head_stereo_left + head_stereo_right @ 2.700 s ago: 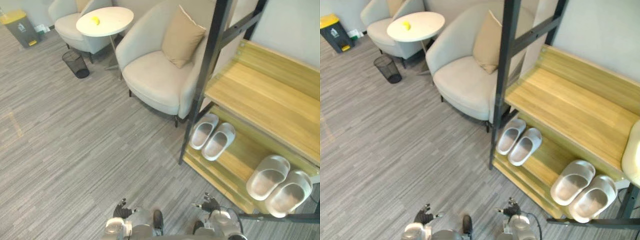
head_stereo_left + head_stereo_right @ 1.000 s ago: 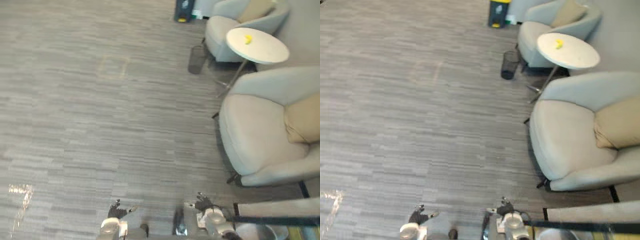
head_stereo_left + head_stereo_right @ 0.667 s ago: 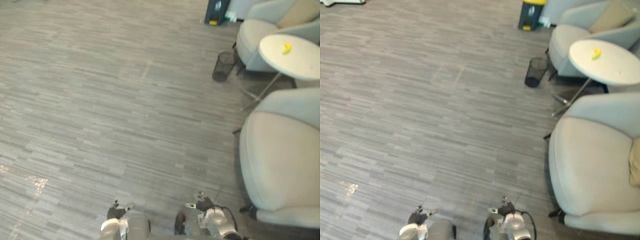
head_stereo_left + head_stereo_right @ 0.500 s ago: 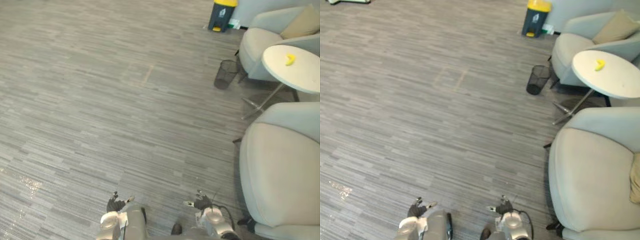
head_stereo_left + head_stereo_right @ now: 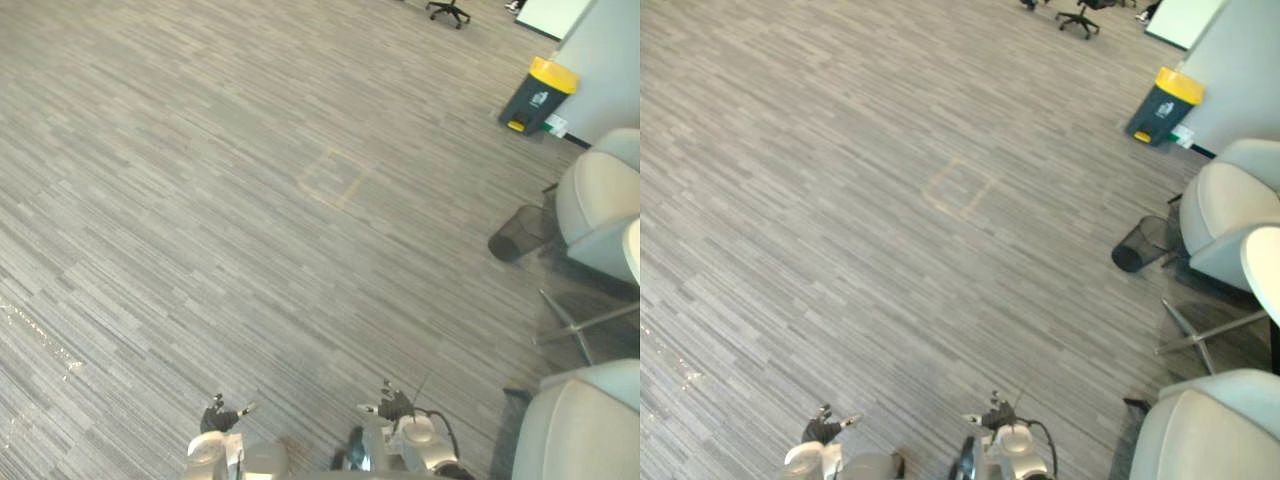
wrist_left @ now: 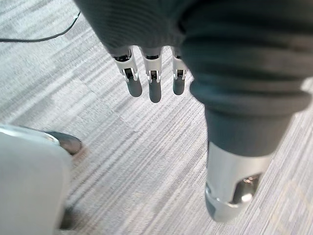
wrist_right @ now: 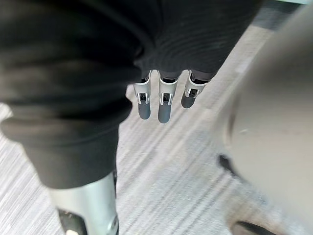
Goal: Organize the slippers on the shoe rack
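The left hand (image 5: 222, 417) hangs low over the grey carpet (image 5: 150, 150), far to the left of the black mesh wastebasket (image 5: 520, 235) and nearer the robot than it. In its wrist view the fingers (image 6: 150, 88) are held straight in a loose row, slightly apart, with the thumb (image 6: 230, 193) off to one side. They hold nothing and touch nothing. A faint square outline (image 5: 335, 180) marks the carpet left of the wastebasket and a little farther from the robot. The right hand (image 5: 395, 405) hangs in the same way, left of the wastebasket and nearer the robot, with its fingers (image 7: 164, 105) straight, relaxed and narrowly spread, empty above the carpet. A yellow-lidded bin (image 5: 538, 92) stands beyond the wastebasket by a wall. Just right of the wastebasket sits a pale armchair (image 5: 595, 205), and a second armchair (image 5: 580, 430) lies nearer the robot than the wastebasket.
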Robot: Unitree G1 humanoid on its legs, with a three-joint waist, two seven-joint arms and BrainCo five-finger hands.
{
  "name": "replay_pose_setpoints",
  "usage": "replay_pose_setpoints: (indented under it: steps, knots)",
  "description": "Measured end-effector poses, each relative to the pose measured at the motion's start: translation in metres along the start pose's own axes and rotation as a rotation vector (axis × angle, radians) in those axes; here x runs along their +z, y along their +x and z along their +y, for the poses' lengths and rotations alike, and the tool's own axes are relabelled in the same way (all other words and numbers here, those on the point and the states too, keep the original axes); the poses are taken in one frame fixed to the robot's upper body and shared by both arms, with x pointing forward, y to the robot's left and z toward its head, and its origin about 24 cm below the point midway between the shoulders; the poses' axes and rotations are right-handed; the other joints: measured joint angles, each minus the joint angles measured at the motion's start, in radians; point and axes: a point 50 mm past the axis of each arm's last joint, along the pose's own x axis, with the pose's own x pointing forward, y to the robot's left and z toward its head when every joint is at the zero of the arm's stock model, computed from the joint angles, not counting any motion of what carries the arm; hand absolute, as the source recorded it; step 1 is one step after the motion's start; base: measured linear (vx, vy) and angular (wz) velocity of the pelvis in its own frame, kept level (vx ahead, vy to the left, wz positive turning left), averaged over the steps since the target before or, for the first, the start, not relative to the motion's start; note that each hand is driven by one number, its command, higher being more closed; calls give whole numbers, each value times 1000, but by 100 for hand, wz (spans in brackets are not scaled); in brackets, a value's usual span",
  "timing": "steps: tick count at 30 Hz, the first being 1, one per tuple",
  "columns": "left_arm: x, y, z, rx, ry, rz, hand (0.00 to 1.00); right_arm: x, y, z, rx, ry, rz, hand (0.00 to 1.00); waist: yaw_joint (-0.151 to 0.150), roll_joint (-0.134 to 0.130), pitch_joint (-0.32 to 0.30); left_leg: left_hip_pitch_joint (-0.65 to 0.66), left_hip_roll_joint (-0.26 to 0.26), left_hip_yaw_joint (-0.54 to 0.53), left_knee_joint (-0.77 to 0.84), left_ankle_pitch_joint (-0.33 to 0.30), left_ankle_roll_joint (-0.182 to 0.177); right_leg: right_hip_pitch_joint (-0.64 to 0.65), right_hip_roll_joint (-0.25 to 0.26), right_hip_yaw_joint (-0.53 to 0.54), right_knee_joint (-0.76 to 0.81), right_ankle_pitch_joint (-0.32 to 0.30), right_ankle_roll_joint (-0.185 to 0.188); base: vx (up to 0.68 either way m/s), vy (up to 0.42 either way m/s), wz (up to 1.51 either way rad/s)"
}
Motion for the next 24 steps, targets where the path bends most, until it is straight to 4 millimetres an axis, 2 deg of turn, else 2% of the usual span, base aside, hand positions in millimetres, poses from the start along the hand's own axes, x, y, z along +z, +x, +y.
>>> replay_pose_setpoints:
  steps: [2, 3, 4, 5, 6, 7, 8, 9, 10, 11, 12, 13, 15, 16, 17, 18, 19, 20, 21, 22, 23, 24]
  knots:
    - [-2, -1, -1, -2, -7, 6, 0, -1, 0, 0, 2, -1, 5, 0, -4, -21, -2, 48, -20, -37, -10, -50, -10, -11, 7, 50, -186, 100, 1, 434, -143, 56]
    - [-5, -2, 0, -2, -7, 13, 0, -2, 0, 0, 1, -1, 7, 0, -4, -22, -4, 68, -21, -58, -7, -73, -11, -12, 10, 67, -171, 130, -18, 516, -193, 76]
    - [-10, -4, -2, -5, -12, 26, 0, -4, -1, -2, -5, -2, 12, 0, -12, -13, -23, 88, -1, -89, 6, -101, -21, -13, 20, 65, -119, 176, -53, 584, -196, 77]
    - [-12, -4, -4, -7, -17, 31, 0, -5, -1, -3, -8, 3, 15, 0, -14, 2, -31, 70, 9, -108, 82, -108, -31, -10, 29, 50, -86, 159, -86, 600, -182, 86]
    - [-10, -5, -8, -16, -29, 24, 0, -2, -1, 0, -3, 8, 5, 0, -16, 14, -37, -35, 19, -105, 314, -100, -56, 14, 35, 18, -80, 122, -91, 588, -183, 66]
    - [-7, -4, -9, -12, -51, 18, 0, -2, -1, 0, -3, 6, 2, 0, -16, 30, -36, -95, 25, -93, 453, -80, -94, 34, 49, 10, -85, 109, -101, 564, -170, 37]
    - [-8, -5, -9, 2, -89, 18, 0, 0, -1, 1, 1, 0, 0, 0, -4, 58, -31, -201, 67, -54, 695, 12, -184, 87, 82, 11, -98, 81, -118, 703, -114, -3]
    - [-10, -7, -9, 9, -107, 21, 0, 3, -1, 6, 10, -1, -11, 0, 10, 72, -26, -258, 110, -18, 843, 8, -187, 130, 107, 16, -107, 57, -142, 597, -72, -23]
    - [-6, -7, -8, 14, -125, 2, 0, 6, -2, 14, 25, 13, -20, 0, 19, 68, -19, -320, 149, 22, 939, -14, -167, 189, 117, 18, -114, 31, -147, 684, -49, -17]
    - [0, -6, -5, 14, -112, -25, 0, 6, -3, 22, 41, 27, -19, 0, 31, 53, -14, -377, 166, 52, 944, -38, -136, 257, 109, 24, -133, 6, -142, 528, -31, -16]
    - [8, -6, -6, 9, -107, -56, 0, 7, -3, 21, 41, 26, -22, 0, 39, 36, -14, -431, 168, 90, 864, -68, -123, 322, 92, 42, -169, -5, -132, 629, -22, -16]
    - [9, -6, -6, 8, -110, -64, 0, 8, -3, 21, 41, 28, -23, 0, 44, 33, -14, -445, 168, 103, 822, -74, -120, 340, 84, 46, -181, -6, -130, 524, 64, -32]
    - [13, -5, -4, 11, -109, -82, 0, 14, 0, 18, 20, 39, -38, 0, 56, 17, -4, -518, 130, 122, 519, -52, -121, 422, 25, 54, -246, -29, -91, 522, 166, -21]
    - [14, -5, -4, 12, -113, -87, 0, 14, 0, 17, 18, 38, -38, 0, 59, 15, -2, -528, 117, 116, 419, -17, -126, 438, 9, 54, -255, -41, -72, 513, 244, -5]
    - [15, -5, -6, 8, -117, -90, 0, 12, 0, 16, 14, 34, -30, 0, 63, 16, -3, -534, 105, 95, 258, 82, -135, 466, -5, 54, -268, -66, -42, 515, 281, -6]
    - [15, -6, -8, 5, -124, -91, 0, 8, 0, 15, 12, 26, -11, 0, 76, 11, -2, -506, 87, 110, 213, 249, -124, 503, -23, 73, -277, -92, -17, 631, 339, 3]
    - [19, -4, -5, 10, -120, -104, 0, 11, 1, 16, 24, 5, -15, 0, 82, -16, -2, -507, 54, 125, 247, 191, -98, 508, -59, 93, -265, -83, -35, 539, 285, 0]
    - [19, -4, -5, 11, -123, -104, 0, 10, 1, 16, 22, 5, -11, 0, 84, -16, -2, -508, 53, 129, 262, 183, -96, 508, -62, 98, -254, -76, -36, 437, 225, -3]
    - [20, -4, -5, 13, -125, -109, 0, 12, 2, 15, 19, 11, -14, 0, 90, -15, -2, -510, 54, 139, 308, 149, -76, 498, -70, 119, -208, -67, -26, 546, 296, -17]
    - [19, -3, -4, 14, -120, -102, 0, 14, 2, 15, 18, 21, -23, 0, 91, -12, -5, -490, 53, 149, 362, 83, -54, 468, -84, 148, -73, -67, -20, 535, 287, -16]
    - [18, -3, -4, 12, -116, -97, 0, 14, 2, 16, 20, 22, -24, 0, 90, -13, -5, -470, 50, 156, 372, 58, -46, 444, -92, 162, 17, -63, -6, 619, 327, -9]
    - [16, -3, -6, 7, -106, -86, 0, 13, 2, 15, 17, 20, -21, 0, 89, -15, -3, -431, 40, 164, 376, 27, -34, 384, -111, 185, 199, -33, 35, 585, 264, 6]
